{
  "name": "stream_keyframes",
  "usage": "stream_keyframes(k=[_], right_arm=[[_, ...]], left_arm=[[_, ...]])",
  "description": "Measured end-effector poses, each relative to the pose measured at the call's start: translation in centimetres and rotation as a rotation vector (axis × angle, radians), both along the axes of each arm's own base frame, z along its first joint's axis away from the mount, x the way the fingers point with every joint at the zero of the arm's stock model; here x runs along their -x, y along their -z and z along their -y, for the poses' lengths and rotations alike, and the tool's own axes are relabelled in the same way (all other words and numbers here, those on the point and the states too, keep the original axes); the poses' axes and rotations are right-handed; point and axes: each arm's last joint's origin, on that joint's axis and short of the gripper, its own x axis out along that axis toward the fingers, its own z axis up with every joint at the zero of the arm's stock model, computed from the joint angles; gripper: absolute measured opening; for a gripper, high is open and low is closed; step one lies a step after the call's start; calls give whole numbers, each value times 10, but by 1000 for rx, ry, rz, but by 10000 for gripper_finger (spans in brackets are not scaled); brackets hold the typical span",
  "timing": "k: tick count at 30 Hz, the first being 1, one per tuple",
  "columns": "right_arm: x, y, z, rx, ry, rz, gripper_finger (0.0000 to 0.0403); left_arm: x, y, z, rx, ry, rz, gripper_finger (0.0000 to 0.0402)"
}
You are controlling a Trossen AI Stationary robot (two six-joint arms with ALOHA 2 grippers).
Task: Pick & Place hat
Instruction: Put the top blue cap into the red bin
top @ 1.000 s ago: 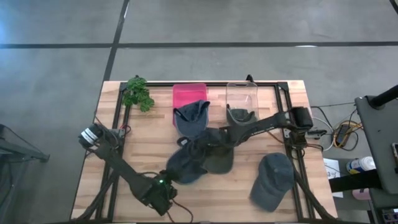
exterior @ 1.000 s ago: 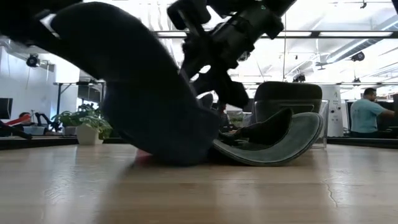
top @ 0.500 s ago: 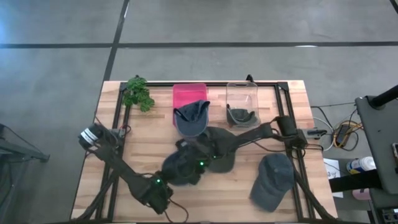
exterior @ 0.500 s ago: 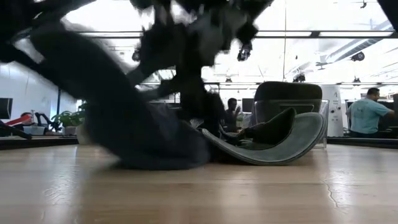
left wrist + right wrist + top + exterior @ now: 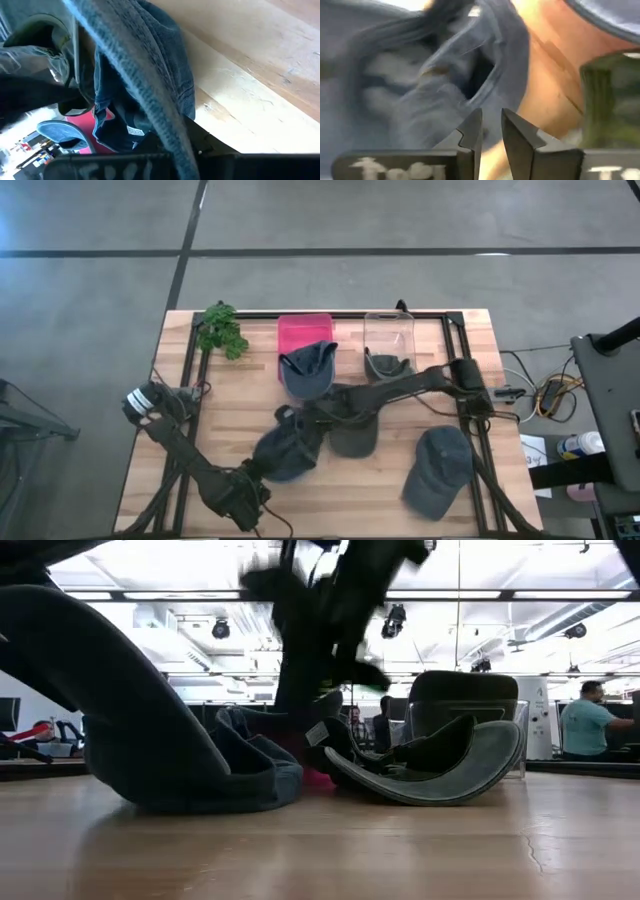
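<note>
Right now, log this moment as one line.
left gripper: gripping crumpled dark blue denim cap | right gripper: beside it, fingers nearly closed, empty | cap: on wooden table

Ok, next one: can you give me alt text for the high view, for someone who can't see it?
Seen from above, both dark arms meet over a crumpled blue hat mid-table, the right claw at its far edge and the left claw at its near edge. Other caps lie around: an olive cap, a grey-blue cap at right, one on a pink tray, one in a clear bin.

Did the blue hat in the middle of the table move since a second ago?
Yes. The blue hat slid a little toward the left side and front edge of the table, farther from the pink bin.
</note>
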Motion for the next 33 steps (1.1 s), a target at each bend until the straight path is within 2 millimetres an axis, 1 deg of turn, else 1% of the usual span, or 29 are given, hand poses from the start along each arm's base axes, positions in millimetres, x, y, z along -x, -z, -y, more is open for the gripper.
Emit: stream_keyframes(k=[1, 3, 7, 8, 9, 12, 14, 17, 19, 21, 24, 25, 26, 29, 31, 32, 33], right_arm=[[-4, 9, 1, -2, 2, 0, 68], [-11, 21, -1, -15, -1, 17, 68], [-21, 41, -8, -105, -59, 44, 68], [-23, 43, -10, -122, -74, 53, 68], [-24, 42, -12, -129, -86, 70, 68], [-29, 29, -18, -145, -143, 133, 68], [-30, 24, -23, -162, -182, 146, 68], [-32, 23, -30, -176, -225, 171, 68], [-33, 21, -31, -180, -233, 193, 68], [-33, 21, -32, -180, -234, 191, 68], [-32, 23, -32, -178, -235, 179, 68], [-31, 18, -32, -175, -240, 186, 68], [-30, 9, -32, -169, -245, 206, 68], [-21, -34, -29, -113, -242, 303, 68], [-10, -56, -24, -53, -205, 305, 68], [-3, -64, -21, -17, -176, 288, 68], [3, -67, -17, 20, -144, 256, 68]], left_arm=[[-1, 0, 0, 0, -2, 3, 7], [-4, 0, -2, 3, -11, 16, 7], [-8, 0, -4, 6, -25, 36, 7], [-9, 0, -5, 14, -29, 36, 7], [-9, 0, -5, 24, -37, 33, 7], [-10, 3, -9, 19, -50, 25, 7], [-10, 6, -11, 16, -54, 22, 7], [-10, 11, -15, -2, -49, 24, 7], [-10, 12, -17, -50, -33, 42, 7], [-12, 10, -18, -111, -27, 101, 7], [-14, 3, -17, -104, -37, 107, 7], [-13, 1, -16, -106, -35, 103, 7], [-12, 0, -15, -111, -31, 108, 7], [-7, -7, -10, -156, -19, 149, 7], [-1, -14, -8, -176, -13, 159, 7], [3, -18, -7, -189, -16, 160, 7], [7, -23, -7, -199, -17, 163, 7]])
